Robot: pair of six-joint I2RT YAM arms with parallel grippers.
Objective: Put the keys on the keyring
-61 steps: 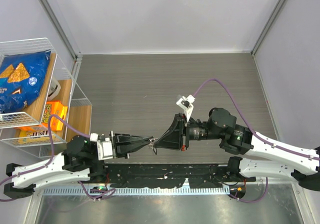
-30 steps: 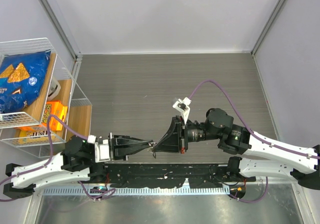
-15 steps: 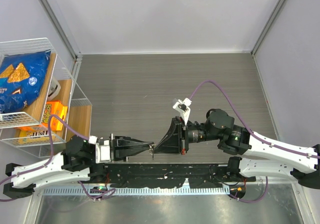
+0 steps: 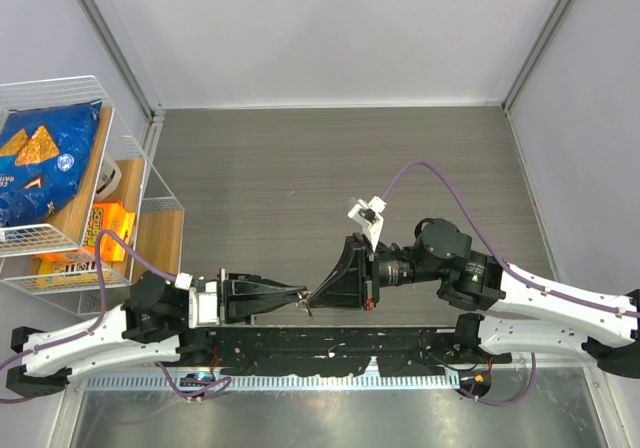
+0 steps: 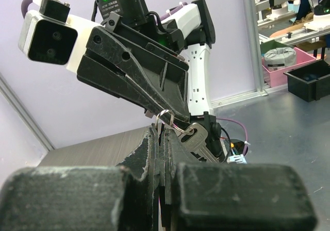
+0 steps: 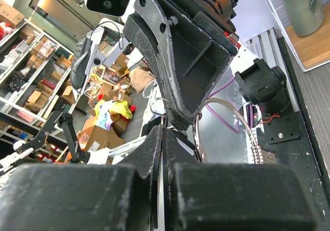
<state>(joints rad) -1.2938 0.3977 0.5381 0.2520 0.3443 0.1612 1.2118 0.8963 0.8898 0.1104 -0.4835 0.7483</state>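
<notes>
My left gripper [image 4: 300,293] and right gripper [image 4: 314,299] meet tip to tip above the table's near edge. In the left wrist view the left fingers [image 5: 154,153] are shut on the thin silver keyring [image 5: 166,118], which rises from their tips to the right gripper's black fingertips [image 5: 154,104]. A silvery key [image 5: 200,142] hangs on the ring just right of the left fingers. In the right wrist view the right fingers [image 6: 154,148] are shut on a thin metal piece, apparently a key, under a small wire loop [image 6: 159,107]. Other keys are out of view.
A wire rack [image 4: 60,183] with a blue chip bag and orange packets stands at the left. The dark wood-grain table [image 4: 300,168] stretches behind the grippers. The black arm base rail [image 4: 330,346] runs just below them. A larger silvery loop [image 6: 223,115] hangs beside the right fingers.
Both gripper tips, still touching, have drifted slightly toward the near edge. The right wrist has kept its height and shifted a little toward the near edge. In the last half second almost nothing moved.
</notes>
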